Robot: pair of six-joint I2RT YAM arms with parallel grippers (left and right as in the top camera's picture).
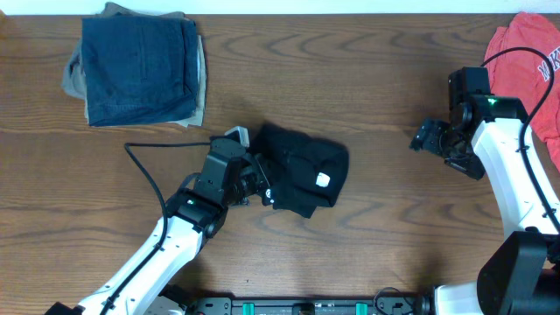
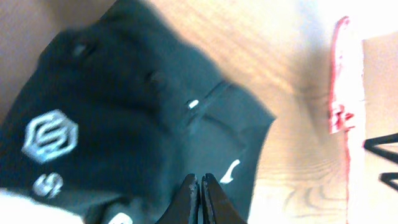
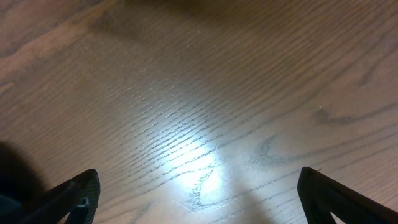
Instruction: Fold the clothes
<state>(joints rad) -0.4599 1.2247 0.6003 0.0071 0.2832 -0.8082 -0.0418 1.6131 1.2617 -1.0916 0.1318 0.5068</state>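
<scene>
surface: brown wood-grain table (image 1: 367, 254), glare patch below right wrist | black soft fabric garment (image 1: 302, 171) with white logos, bunched mid-table | left gripper (image 2: 200, 199) fingers pressed together at its left edge | right gripper (image 3: 199, 199) spread wide over wood | folded dark-blue denim and tan pile (image 1: 140, 70) far left; coral-red shirt (image 1: 534, 52) far right

The soft black cloth garment (image 1: 302, 171) looks matt. The brown wooden table (image 1: 394, 236) is smooth, with wavy grain, and shines where light hits it. The folded blue denim pile (image 1: 140, 70) looks thick and rough. The red cloth shirt (image 1: 525, 48) looks soft.
</scene>
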